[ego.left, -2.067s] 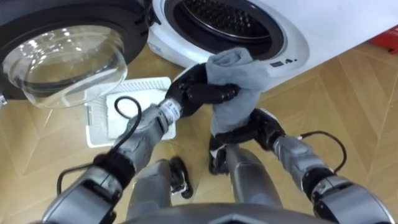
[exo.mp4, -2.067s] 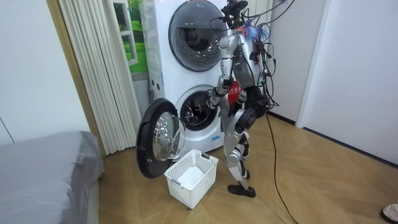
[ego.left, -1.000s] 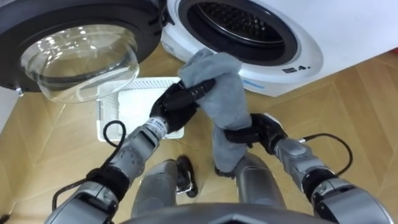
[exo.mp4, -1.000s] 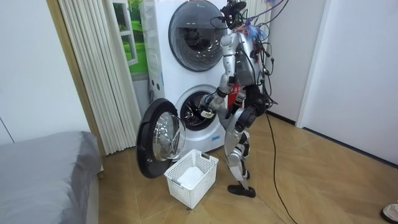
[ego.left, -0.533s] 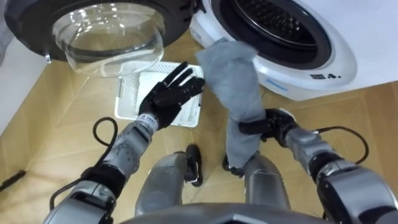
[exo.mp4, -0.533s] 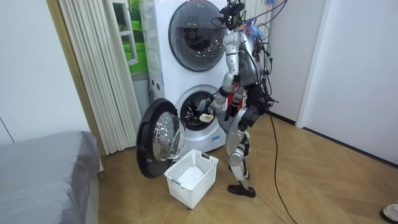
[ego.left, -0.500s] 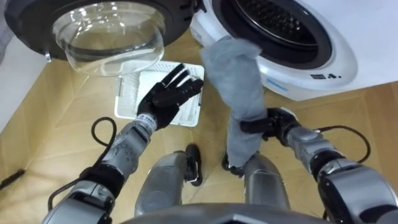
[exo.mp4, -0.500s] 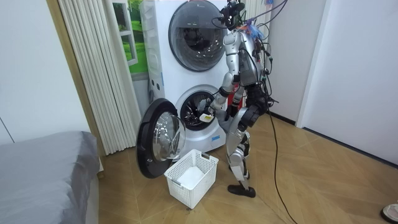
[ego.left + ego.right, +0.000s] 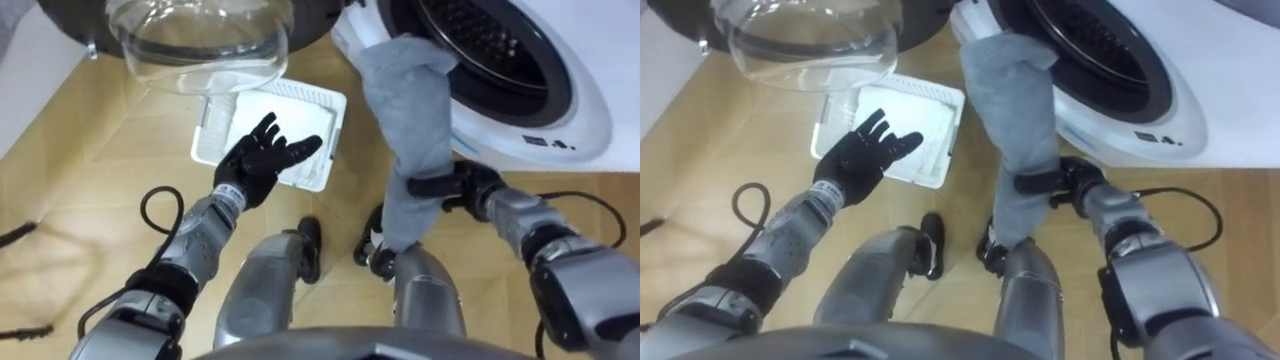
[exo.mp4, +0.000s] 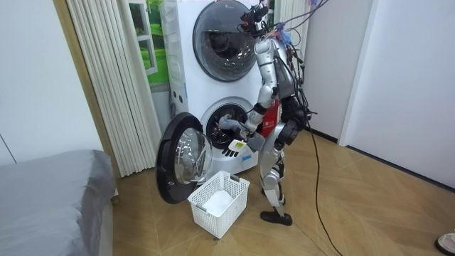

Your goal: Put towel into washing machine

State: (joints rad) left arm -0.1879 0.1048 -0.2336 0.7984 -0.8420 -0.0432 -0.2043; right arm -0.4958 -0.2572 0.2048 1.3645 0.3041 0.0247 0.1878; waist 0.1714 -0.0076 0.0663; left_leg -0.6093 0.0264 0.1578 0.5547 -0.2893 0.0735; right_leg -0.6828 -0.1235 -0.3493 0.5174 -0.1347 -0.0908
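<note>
One grey towel (image 9: 415, 120) stands upright, tip toward the drum (image 9: 492, 42).
My right hand (image 9: 462, 188) clenches it; left hand (image 9: 250, 165) spread.

Washing machine (image 9: 592, 95) print — too small.

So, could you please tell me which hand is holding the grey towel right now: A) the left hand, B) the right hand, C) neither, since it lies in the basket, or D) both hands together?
B: the right hand is curled round the grey towel, which hangs in front of the washing machine, while the left hand is spread open and holds nothing.
</note>
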